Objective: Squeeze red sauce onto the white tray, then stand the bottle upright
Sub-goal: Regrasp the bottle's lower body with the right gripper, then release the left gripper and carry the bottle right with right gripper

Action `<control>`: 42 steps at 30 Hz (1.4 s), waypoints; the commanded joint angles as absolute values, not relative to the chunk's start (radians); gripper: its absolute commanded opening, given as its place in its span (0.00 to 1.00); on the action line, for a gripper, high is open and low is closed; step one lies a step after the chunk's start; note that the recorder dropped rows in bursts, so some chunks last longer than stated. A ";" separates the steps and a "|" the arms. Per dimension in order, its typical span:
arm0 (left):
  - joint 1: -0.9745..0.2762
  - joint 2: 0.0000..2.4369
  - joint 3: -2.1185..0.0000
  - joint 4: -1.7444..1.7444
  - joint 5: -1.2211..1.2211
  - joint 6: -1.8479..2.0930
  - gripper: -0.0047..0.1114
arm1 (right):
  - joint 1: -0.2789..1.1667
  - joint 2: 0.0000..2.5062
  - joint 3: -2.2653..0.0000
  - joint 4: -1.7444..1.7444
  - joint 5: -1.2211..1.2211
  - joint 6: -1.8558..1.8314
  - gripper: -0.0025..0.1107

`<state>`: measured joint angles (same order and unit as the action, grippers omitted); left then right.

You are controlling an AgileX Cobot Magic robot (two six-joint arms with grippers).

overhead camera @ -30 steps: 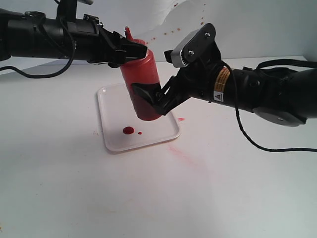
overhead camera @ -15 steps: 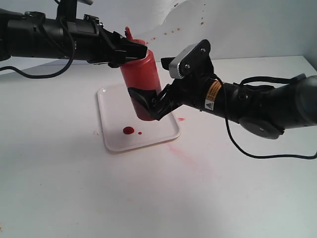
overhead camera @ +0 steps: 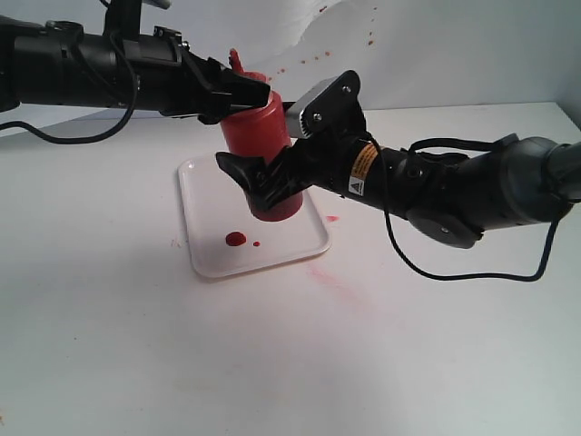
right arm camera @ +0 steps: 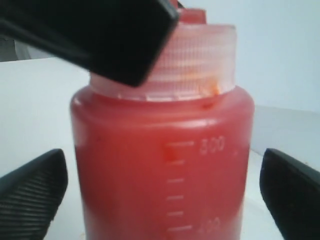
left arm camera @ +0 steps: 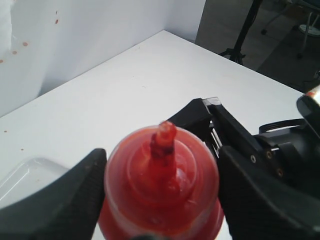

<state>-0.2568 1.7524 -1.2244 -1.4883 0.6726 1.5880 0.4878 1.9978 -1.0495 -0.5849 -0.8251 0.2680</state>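
**Over the tray's back right part: bottle pinched at the cap, flanked at the body**

On the white table (overhead camera: 408,345), the white tray (overhead camera: 211,186) lies with its rim well in from every table edge, and broad tabletop stretches in front of it and to both sides. The bottle (overhead camera: 261,127) stands nearly upright, leaning slightly, with its base low over the tray's back right part. Whether the base rests on the tray cannot be told.

The left gripper (overhead camera: 245,95) reaches in level from the left and is clamped on the bottle's cap. The right gripper (overhead camera: 263,182) comes from the right with its fingers spread wide around the lower body. Two round blobs of red sauce (overhead camera: 236,240) sit near the tray's front edge, apart from the bottle. Pink smears (overhead camera: 334,280) mark the table just beside the tray's right rim.

The left wrist view looks down on the domed cap and the nozzle (left arm camera: 164,140), with a dark finger tight against each side. The right arm crowds close behind the bottle there.

The right wrist view alone shows thin gaps between each ribbed pad (right arm camera: 35,192) and the bottle wall. It also shows the printed scale (right arm camera: 212,145) and the sauce filling the body up to the shoulder.
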 commanded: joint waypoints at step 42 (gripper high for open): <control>-0.267 1.723 -1.237 -1.205 0.786 1.400 0.79 | 0.207 1.739 -0.391 -0.560 -1.221 0.036 0.02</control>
<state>-0.2609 1.7310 -1.2311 -1.2788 0.7721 1.4616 0.2153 1.7559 -0.4402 -0.5766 -1.1536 0.1210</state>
